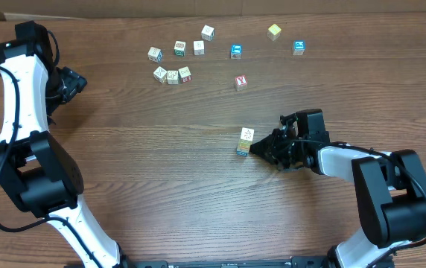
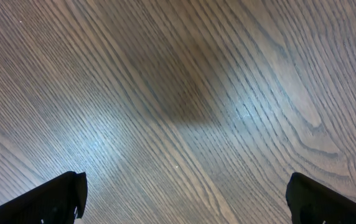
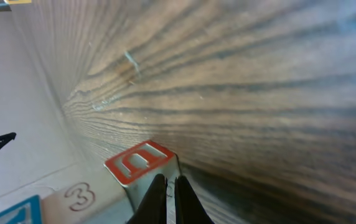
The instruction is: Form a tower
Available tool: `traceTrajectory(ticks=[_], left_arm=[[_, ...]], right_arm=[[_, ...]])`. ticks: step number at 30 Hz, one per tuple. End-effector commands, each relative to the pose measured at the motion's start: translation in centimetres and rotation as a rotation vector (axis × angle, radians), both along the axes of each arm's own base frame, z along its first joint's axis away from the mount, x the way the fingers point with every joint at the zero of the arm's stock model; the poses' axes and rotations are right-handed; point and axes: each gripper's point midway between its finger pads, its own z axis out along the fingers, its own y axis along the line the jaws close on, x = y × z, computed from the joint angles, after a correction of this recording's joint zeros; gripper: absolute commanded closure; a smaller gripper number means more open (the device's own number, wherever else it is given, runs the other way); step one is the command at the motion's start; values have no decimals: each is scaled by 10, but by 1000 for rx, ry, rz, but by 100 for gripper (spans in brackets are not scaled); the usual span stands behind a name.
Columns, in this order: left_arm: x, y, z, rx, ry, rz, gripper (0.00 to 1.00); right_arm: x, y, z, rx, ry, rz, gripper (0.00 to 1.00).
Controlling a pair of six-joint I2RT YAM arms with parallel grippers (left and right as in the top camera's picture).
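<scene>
Right gripper (image 1: 261, 147) pinched shut, holding nothing. Closed fingertips (image 3: 159, 194) at red-marked cube (image 3: 142, 163), contact unclear. Tower (image 1: 246, 141) stands mid-table just beyond tips, toward left-arm side, long axis upright. Right arm far nearer. Left gripper (image 2: 187, 205) spread wide over bare table (image 2: 165, 93), well apart. Loose cubes (image 1: 179, 49) scattered at far side.

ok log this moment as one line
tower: standing | right fingers: shut, tips at tower | left fingers: open, over table, away from tower | loose cubes: far side of table
</scene>
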Motion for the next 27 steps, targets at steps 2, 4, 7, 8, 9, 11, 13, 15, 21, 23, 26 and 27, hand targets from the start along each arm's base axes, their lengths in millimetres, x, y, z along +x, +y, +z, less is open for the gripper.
traceTrajectory(ticks=[2, 4, 7, 8, 9, 11, 13, 15, 21, 23, 26, 27], left_arm=[[4, -1, 3, 6, -8, -13, 0], [4, -1, 3, 6, -8, -13, 1], [4, -1, 3, 6, -8, -14, 1], [4, -1, 3, 6, -8, -14, 1], [4, -1, 3, 6, -8, -13, 0], [4, -1, 3, 6, -8, -14, 1], [4, -1, 3, 6, -8, -14, 0], [4, -1, 3, 6, -8, -13, 0], [4, -1, 3, 6, -8, -13, 0], [4, -1, 3, 6, -8, -14, 0], [4, -1, 3, 6, -8, -13, 0], [4, -1, 3, 6, -8, -13, 0]], right_arm=[[4, 1, 0, -4, -28, -3, 96], [4, 1, 0, -4, -29, -2, 96], [5, 2, 1, -1, -52, 13, 96], [6, 2, 2, -1, -53, 13, 96], [6, 2, 2, -1, -53, 13, 96], [5, 2, 1, -2, -51, 12, 96], [6, 2, 1, -7, -53, 9, 96], [7, 1, 1, -12, -58, 5, 96], [8, 1, 1, -11, -64, 6, 96], [10, 1, 2, -11, -77, 8, 96], [14, 2, 5, -7, -100, 7, 96], [15, 2, 6, -6, -105, 7, 96]])
